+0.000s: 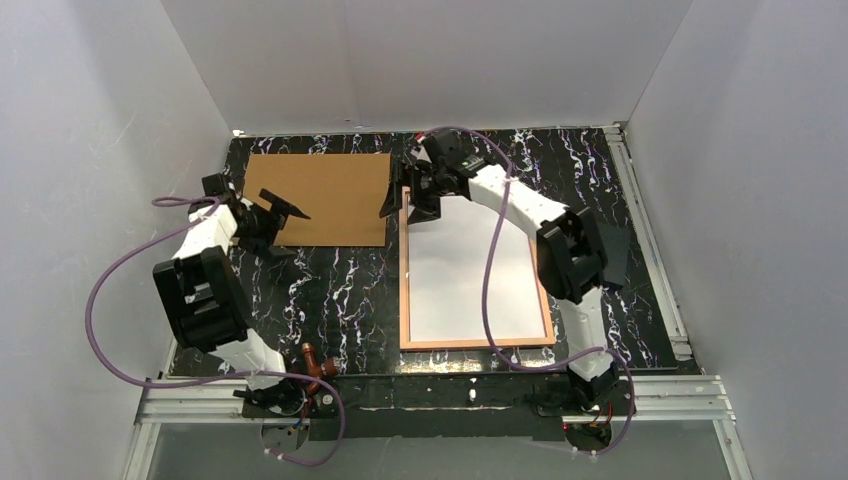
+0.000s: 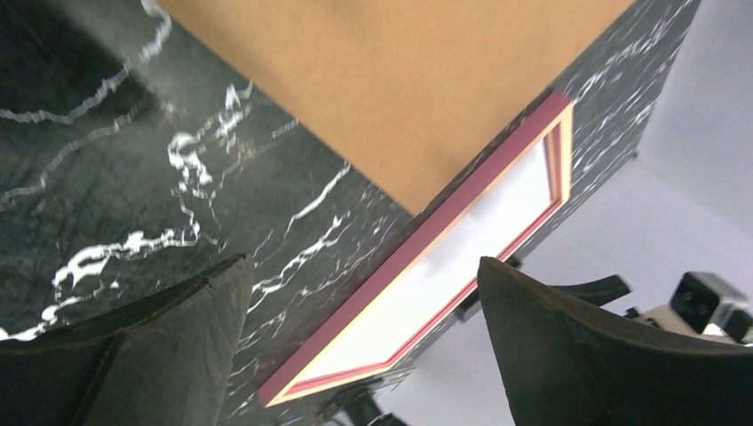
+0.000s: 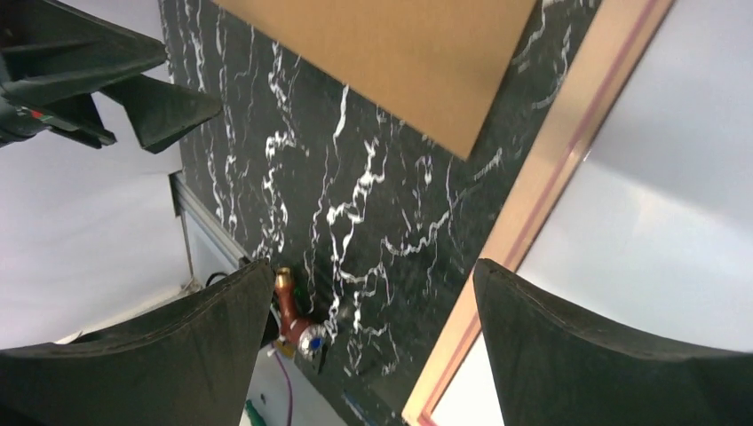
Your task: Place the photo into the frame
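We judge the main step to be done, or very nearly so. The frame (image 1: 476, 343) lies flat on the right half of the black marbled table (image 1: 340, 290), its copper-orange back facing up. Its opening is filled edge to edge by a plain white sheet (image 1: 470, 285). We take this sheet for the photo lying print side down, since only a white back shows and no picture is visible in any view. It looks square with the rails, with no dark table showing through inside them. From above, though, we cannot tell whether every corner has dropped fully into the recess.

The brown backing board (image 1: 320, 195) lies apart at the far left of the table, just beside the frame's far left corner and not on it. If closing the frame counts as part of the job, that step is not yet done.

The right gripper (image 1: 408, 205) hangs over the frame's far left corner with its fingers spread wide and nothing between them. We cannot say whether it touches the rail. The left gripper (image 1: 290, 232) sits at the board's near left edge, also fully spread and empty.

What seems left is a check that the sheet sits flush, perhaps a nudge at that far corner, and then possibly fetching the board.
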Robot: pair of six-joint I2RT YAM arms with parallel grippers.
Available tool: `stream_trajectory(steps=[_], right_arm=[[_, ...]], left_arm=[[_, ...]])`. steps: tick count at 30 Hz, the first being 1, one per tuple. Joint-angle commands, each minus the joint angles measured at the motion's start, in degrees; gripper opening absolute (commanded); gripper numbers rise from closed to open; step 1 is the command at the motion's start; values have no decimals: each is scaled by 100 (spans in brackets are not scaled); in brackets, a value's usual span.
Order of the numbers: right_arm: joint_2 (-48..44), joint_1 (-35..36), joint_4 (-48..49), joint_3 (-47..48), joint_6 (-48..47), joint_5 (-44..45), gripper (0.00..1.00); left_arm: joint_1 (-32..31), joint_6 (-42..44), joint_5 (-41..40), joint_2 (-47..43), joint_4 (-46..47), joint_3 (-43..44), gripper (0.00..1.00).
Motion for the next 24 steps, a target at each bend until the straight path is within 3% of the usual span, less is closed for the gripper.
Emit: stream_trajectory(steps=[1,8,13,18,24], right_arm=[[640,172,-713,1071,-34,374,91],[1395,333,-844,1848,414,732,91],[1759,546,-967,2326,591,1042,91],[1884,638,-1067,2331,865,1625,91],[2020,776,-1319,2534,845,2306,91]], left_arm=[[170,-391,64,348,-383,584,98],[160,525,-1879,378,-703,1242,98],[100,944,-2751,628,-794,1632,98],[-196,2138,-4124,916,-789,2005,98],[-198,2649,-4766,1415,-506,2112,98]])
